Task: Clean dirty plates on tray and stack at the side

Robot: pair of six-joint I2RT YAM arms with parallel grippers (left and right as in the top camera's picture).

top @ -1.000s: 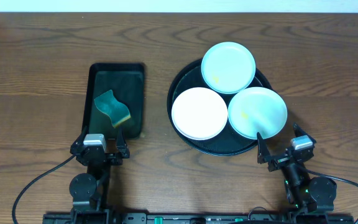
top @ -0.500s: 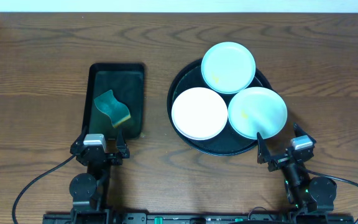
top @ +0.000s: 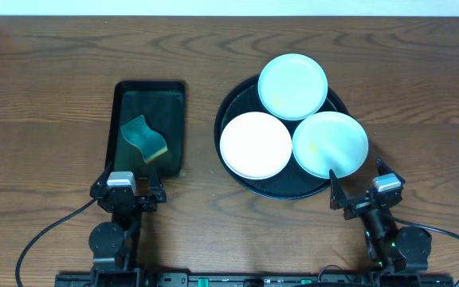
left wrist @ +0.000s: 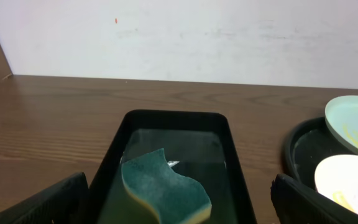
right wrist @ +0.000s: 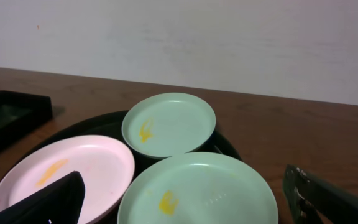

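Dirty plates [top: 256, 145] on black tray [top: 233, 100]

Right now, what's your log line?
left gripper open | right gripper open | dirty plates on round tray | sponge in rectangular tray

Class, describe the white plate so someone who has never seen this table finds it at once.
Find the round black tray on the right half of the table, holding three plates. The white plate sits on its left side, nearest the rectangular tray; the far plate and the right plate are pale mint.
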